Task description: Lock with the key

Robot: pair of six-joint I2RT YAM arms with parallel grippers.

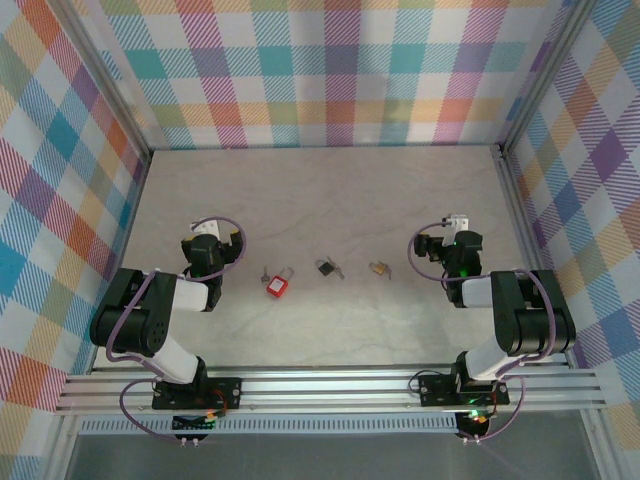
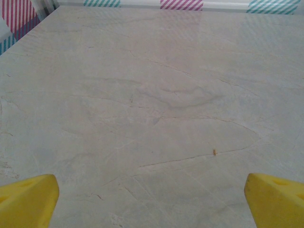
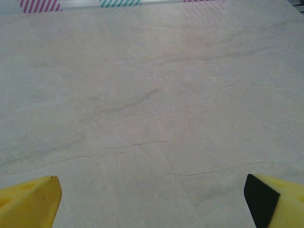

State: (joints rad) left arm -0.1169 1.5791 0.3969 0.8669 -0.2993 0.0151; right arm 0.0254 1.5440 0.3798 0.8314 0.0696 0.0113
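Note:
Three small padlocks lie in a row on the pale marble-look table [image 1: 320, 190] between the arms: a red padlock [image 1: 277, 287], a black padlock [image 1: 326, 266] and a brass padlock [image 1: 378, 267]. A small silvery key [image 1: 265, 276] seems to lie by the red one; it is too small to be sure. My left gripper [image 1: 207, 238] sits left of the red padlock, my right gripper [image 1: 452, 232] right of the brass one. In the wrist views the left gripper [image 2: 151, 192] and right gripper [image 3: 152, 192] are open, yellow fingertips [image 2: 28, 199] [image 3: 31, 199] wide apart over bare table.
Checked cloth walls [image 1: 330, 70] close in the table on the back, left and right. An aluminium rail [image 1: 330, 385] carrying both arm bases runs along the near edge. Bare tabletop stretches from the padlocks to the back wall.

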